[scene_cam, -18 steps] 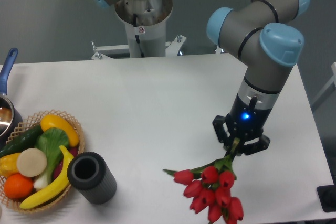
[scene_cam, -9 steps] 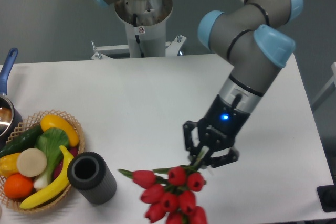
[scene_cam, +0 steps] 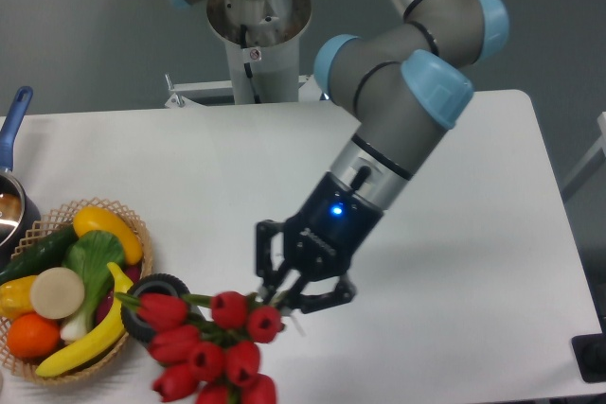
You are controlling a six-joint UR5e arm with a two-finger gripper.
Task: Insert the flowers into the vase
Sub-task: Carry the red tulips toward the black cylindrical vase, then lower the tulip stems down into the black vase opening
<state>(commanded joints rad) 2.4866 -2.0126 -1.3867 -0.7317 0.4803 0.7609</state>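
Red flowers point(scene_cam: 210, 347) in hand point(scene_cam: 290, 292), over vase point(scene_cam: 150, 296).

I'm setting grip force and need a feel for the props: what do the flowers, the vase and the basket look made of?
The flowers: likely artificial, plastic or fabric; the red buds look uniform and smooth. The vase: dark grey and matt, perhaps rubber or foam, mostly hidden behind the buds. The basket: woven wicker, tan, with an open lattice rim. The hand holds the stems.

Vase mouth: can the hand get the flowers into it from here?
Probably not yet. The hand holds the flowers by the stems, buds hanging over the vase and covering its mouth; the stems point down but need moving left over it.
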